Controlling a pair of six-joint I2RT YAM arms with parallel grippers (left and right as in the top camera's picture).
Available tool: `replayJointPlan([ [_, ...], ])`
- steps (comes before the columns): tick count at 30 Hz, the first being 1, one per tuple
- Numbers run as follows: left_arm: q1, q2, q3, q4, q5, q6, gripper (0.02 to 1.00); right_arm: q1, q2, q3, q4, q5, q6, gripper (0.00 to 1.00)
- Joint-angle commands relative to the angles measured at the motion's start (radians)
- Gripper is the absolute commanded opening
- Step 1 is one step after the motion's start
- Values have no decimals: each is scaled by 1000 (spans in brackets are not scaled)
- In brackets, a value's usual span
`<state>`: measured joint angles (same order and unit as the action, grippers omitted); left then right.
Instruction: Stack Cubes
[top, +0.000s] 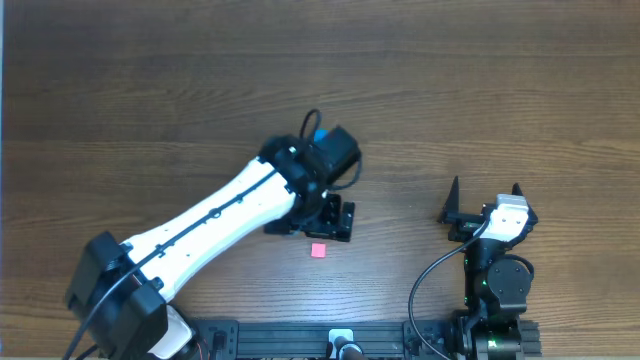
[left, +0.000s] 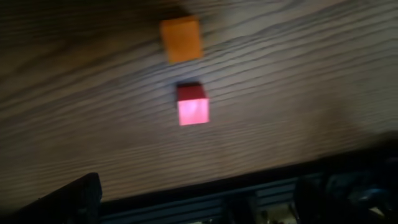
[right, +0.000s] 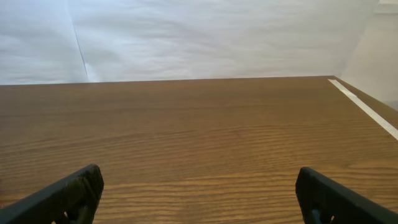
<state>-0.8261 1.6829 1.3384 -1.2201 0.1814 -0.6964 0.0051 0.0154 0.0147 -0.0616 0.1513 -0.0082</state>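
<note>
A pink cube (left: 193, 107) lies on the wooden table, with an orange cube (left: 181, 38) a short way beyond it, the two not touching. From above, the pink cube (top: 318, 250) sits just in front of my left gripper (top: 328, 222), which hangs over the table's middle. That left gripper (left: 196, 208) is open, both cubes lie clear of its fingers, and nothing is held. My right gripper (top: 483, 203) rests near its base at the right, open and empty, and its wrist view has the right gripper (right: 199, 208) facing bare tabletop.
The wooden table (top: 150, 90) stretches far to the back and to both sides. The arms' black base rail (top: 340, 340) runs along the front edge. A white wall (right: 205, 37) stands behind the table's far edge.
</note>
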Motion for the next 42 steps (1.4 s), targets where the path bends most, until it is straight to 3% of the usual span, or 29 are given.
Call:
replayJointPlan([
  [1,-43,26,13,9,-131,-211,998,0,-10,-9,2,-5,-5,991],
  [11,-53,105,-14,92,-145,-281,1000,0,-10,-9,2,-5,-4,991],
  [26,-54,113,-183,184,-32,-306,1000,0,-10,-9,2,-5,-4,993],
  [42,-79,121,-229,263,-18,-140,993,0,-10,-9,2,-5,-5,991],
])
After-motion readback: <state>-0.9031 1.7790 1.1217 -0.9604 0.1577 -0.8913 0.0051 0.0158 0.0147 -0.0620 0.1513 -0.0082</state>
